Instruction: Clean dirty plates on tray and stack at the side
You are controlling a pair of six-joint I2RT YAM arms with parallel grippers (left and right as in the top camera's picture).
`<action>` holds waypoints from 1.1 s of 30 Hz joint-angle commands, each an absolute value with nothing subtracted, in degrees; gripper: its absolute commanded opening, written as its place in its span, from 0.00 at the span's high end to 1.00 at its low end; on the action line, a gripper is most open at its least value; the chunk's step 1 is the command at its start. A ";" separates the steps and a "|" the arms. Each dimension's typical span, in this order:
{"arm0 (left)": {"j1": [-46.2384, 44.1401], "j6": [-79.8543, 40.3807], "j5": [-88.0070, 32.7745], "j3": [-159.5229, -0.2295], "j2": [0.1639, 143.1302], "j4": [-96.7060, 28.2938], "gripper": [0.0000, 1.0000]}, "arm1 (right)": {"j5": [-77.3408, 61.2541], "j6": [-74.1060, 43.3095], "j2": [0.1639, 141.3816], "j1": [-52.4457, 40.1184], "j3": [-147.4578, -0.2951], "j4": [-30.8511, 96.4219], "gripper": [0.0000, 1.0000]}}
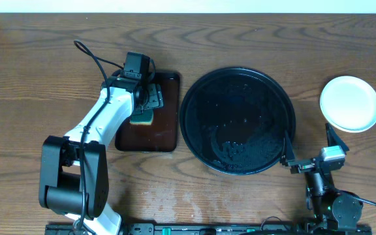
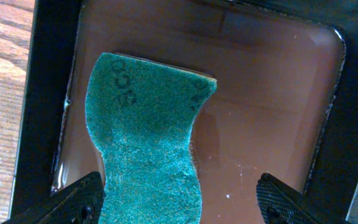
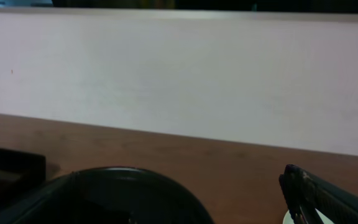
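Observation:
The round black tray (image 1: 237,121) sits mid-table with no plate on it, only glossy streaks on its floor. A pale round plate (image 1: 350,103) lies on the bare wood to its right; from above I cannot tell if others lie beneath it. My left gripper (image 1: 145,108) hangs open over the green sponge (image 2: 148,143). The sponge lies between the fingers (image 2: 73,202), close to the left one. My right gripper (image 1: 307,140) stands open between tray and plate, holding nothing. In the right wrist view, one finger (image 3: 316,196) shows beside the tray's rim (image 3: 123,171).
The sponge (image 1: 142,117) rests on a small dark brown rectangular tray (image 1: 165,130) left of the black tray. The left arm (image 1: 90,137) stretches over the table's left front. A pale wall (image 3: 179,74) bounds the table's far edge.

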State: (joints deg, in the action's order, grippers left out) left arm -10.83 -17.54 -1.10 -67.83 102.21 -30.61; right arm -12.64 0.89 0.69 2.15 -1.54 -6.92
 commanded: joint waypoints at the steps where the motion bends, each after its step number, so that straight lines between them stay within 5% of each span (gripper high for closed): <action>1: -10.74 -16.97 -0.38 -67.48 102.76 -30.72 0.21 | -11.84 0.93 0.27 1.54 -0.30 -4.14 0.01; 5: -10.74 -16.97 -0.38 -67.48 102.76 -30.72 0.20 | -11.73 0.93 0.27 1.45 -0.30 3.81 0.01; 33: -10.72 -16.97 -0.38 -67.48 102.76 -30.72 0.21 | -11.84 0.91 0.30 1.41 -0.30 3.25 0.01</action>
